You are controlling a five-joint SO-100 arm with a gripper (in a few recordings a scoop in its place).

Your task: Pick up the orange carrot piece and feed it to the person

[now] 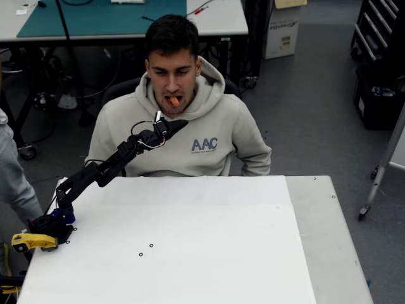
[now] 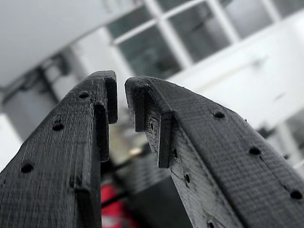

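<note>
Fingers (image 1: 178,124) of the black arm (image 1: 104,170) are raised in the overhead view, just below the chin of the person (image 1: 183,126) in the beige hoodie, and grasp nothing. The orange carrot piece (image 1: 173,101) sits in the person's mouth, apart from the tips. A white surface (image 1: 190,247) lies below. In the wrist view, the black fingers (image 2: 102,111) stand nearly together, a narrow gap between the tips, nothing between them.

Carrot piece (image 1: 173,101) in person's (image 1: 180,136) mouth; tool (image 1: 178,125) just below.
</note>
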